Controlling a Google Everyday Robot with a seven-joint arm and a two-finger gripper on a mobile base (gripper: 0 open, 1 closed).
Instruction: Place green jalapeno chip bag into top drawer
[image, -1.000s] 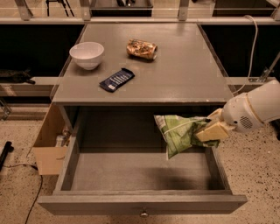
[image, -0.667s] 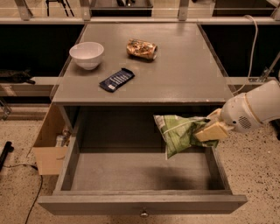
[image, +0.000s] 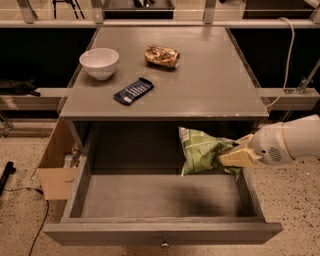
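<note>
Nearest us, the top drawer (image: 150, 232) stands pulled right out, small round knob (image: 164, 244) at the centre of its plain front, grey floor showing inside. Look to the drawer's far right corner: there's the green jalapeno chip bag (image: 202, 152), hanging clear of the floor, and the end effector (image: 231, 155), reaching in from the right, has it clamped by its right-hand edge, tan fingers (image: 241, 158) closed on the foil. Whether the bag brushes the drawer's right wall, I can't tell.

By the look of it, this is a featherweight: soft, crumpled foil, a bit slick, with brittle chips inside. An edge pinch like this one suits it; squeezing the puffy middle would likely crush the contents or let the foil slide. Let go here and it should flop down inside the drawer, with no careful setting-down needed.

Off to the left of the drawer, a cardboard box (image: 55, 172) sits on the floor. Up on the table (image: 210, 85), the dark-blue packet (image: 133, 91) lies nearest, the white bowl (image: 99, 62) beyond it on the left, and the brown-gold can (image: 161, 55) farthest back.
</note>
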